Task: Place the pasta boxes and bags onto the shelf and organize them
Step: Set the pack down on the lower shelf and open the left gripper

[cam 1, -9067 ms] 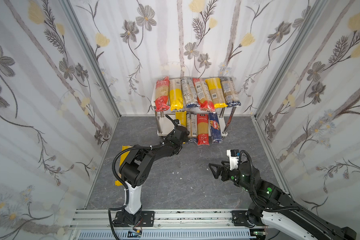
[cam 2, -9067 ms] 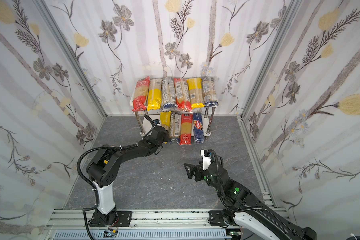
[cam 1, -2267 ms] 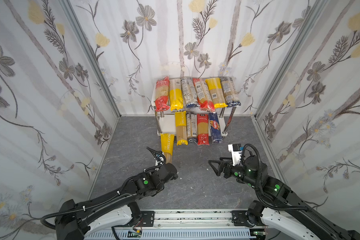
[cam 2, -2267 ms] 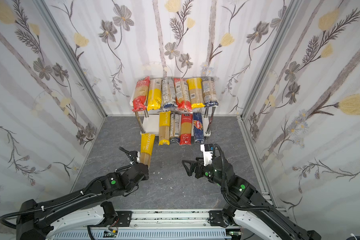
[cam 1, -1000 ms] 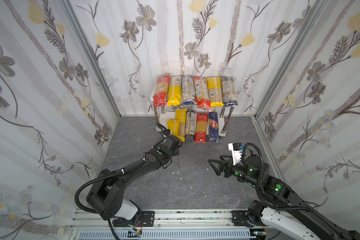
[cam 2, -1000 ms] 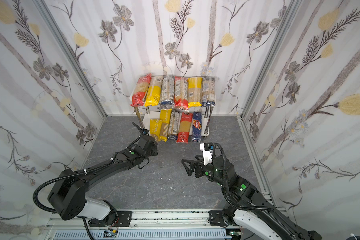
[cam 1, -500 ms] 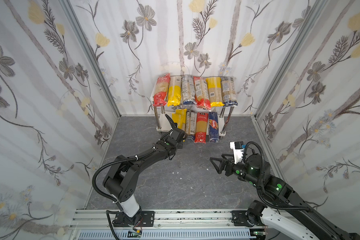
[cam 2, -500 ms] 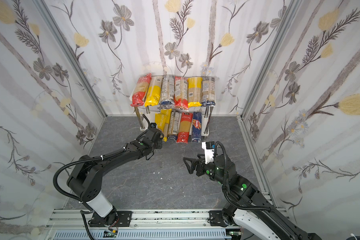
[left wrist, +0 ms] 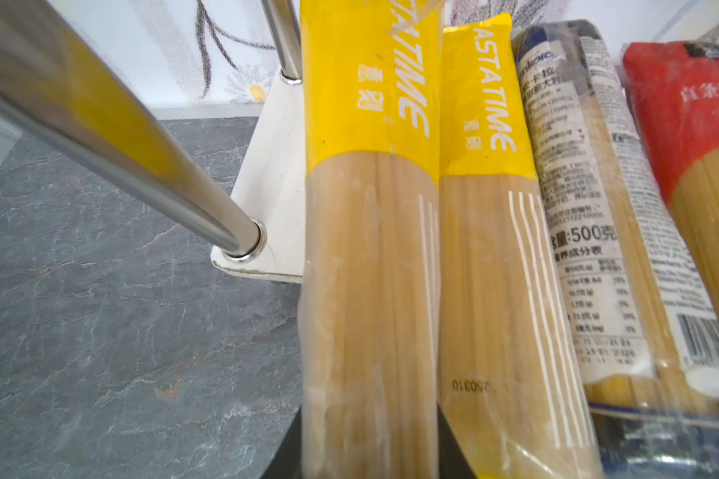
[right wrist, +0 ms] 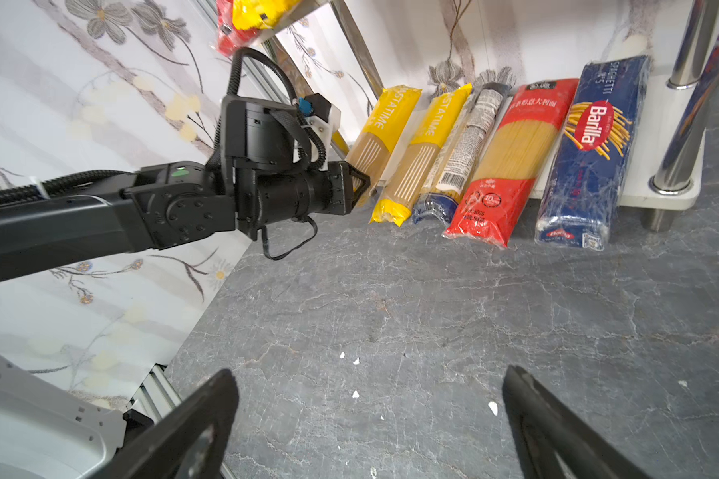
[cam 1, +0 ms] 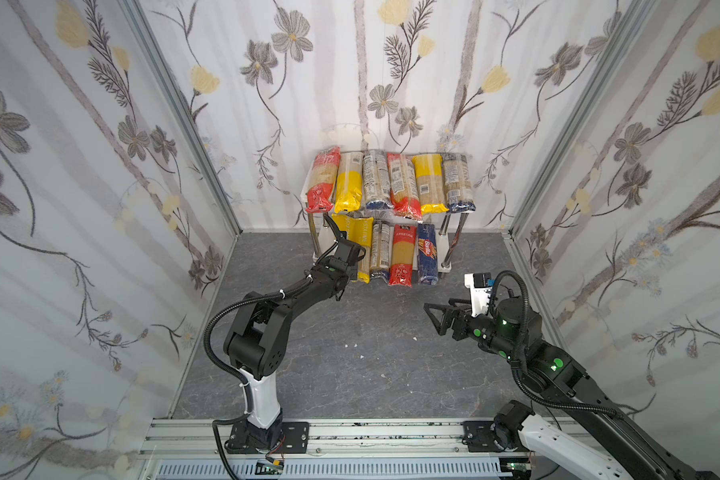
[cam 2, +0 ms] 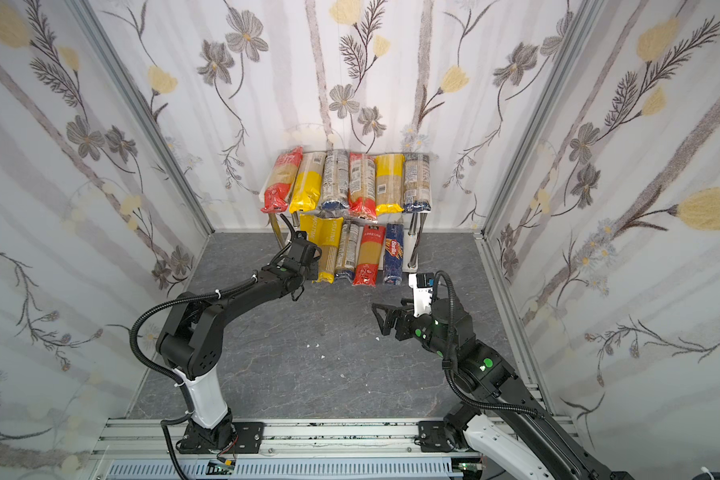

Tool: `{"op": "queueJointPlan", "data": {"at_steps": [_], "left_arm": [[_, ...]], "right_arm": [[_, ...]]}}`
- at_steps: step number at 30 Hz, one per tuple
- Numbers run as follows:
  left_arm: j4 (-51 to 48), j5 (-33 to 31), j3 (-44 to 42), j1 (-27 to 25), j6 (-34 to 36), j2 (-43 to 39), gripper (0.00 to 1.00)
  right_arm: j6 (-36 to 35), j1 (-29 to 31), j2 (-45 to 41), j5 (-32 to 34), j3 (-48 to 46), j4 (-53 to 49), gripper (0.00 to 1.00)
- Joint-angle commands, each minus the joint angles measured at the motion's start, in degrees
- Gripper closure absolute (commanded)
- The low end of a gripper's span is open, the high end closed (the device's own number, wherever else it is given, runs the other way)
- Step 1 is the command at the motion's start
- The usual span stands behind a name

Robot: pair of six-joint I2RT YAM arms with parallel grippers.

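My left gripper (cam 1: 353, 261) is shut on a yellow-ended pasta bag (left wrist: 370, 257) at the left end of the shelf's lower board (left wrist: 272, 195). The bag lies lengthwise beside a second yellow bag (left wrist: 490, 269). Further right on that tier lie a clear printed bag (right wrist: 457, 153), a red bag (right wrist: 503, 166) and the blue Barilla box (right wrist: 590, 149). Several bags (cam 1: 389, 183) cover the top tier. My right gripper (right wrist: 370, 385) is open and empty above the floor, well in front of the shelf (cam 2: 412, 245).
A chrome shelf leg (left wrist: 142, 166) stands close beside the held bag. White crumbs (cam 1: 354, 345) dot the grey stone floor (cam 1: 350, 374). Wallpapered walls close in three sides, and an aluminium rail (cam 1: 350, 434) runs along the front.
My left gripper has carried the yellow bag forward, and it now lies under the top tier on the lower board, left of the other yellow bag. The right arm has risen a little.
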Motion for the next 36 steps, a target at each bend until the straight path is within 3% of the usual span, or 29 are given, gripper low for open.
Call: {"op": "queueJointPlan", "data": {"at_steps": [1, 10, 11, 12, 13, 14, 15, 24, 36], "left_arm": [[7.4, -2.3, 2.3, 0.8, 1.4, 1.5, 1.0], [7.4, -4.4, 4.1, 2.5, 2.4, 5.0, 0.99], [7.3, -4.4, 4.1, 2.7, 2.2, 5.2, 0.93], [7.3, -4.5, 3.9, 2.8, 2.2, 5.3, 0.67], [7.3, -4.5, 3.7, 3.0, 2.0, 5.3, 0.27], [7.3, -5.0, 3.5, 3.0, 1.9, 5.4, 0.08], [7.3, -5.1, 3.1, 3.1, 1.8, 5.1, 0.0], [7.3, -1.2, -2.7, 2.7, -1.0, -1.1, 0.0], [7.1, -1.2, -25.0, -2.0, -3.8, -24.5, 0.0]], "right_arm": [[-1.6, -1.1, 1.1, -1.8, 1.0, 1.0, 0.0], [-2.0, -3.3, 2.0, -3.1, 1.5, 1.0, 0.0], [-2.1, -3.4, 2.1, -3.1, 1.4, 1.0, 0.0], [-2.0, -3.6, 2.2, -3.2, 1.4, 1.0, 0.0], [-2.1, -3.7, 2.3, -3.4, 1.5, 1.0, 0.0], [-2.1, -3.8, 2.4, -3.5, 1.6, 1.0, 0.0], [-2.1, -3.9, 2.4, -3.5, 1.7, 0.9, 0.0], [-1.9, -4.1, 3.3, -4.3, 3.6, 0.3, 0.0], [-4.2, -4.2, 5.0, 3.2, 4.9, -5.5, 0.0]]}}
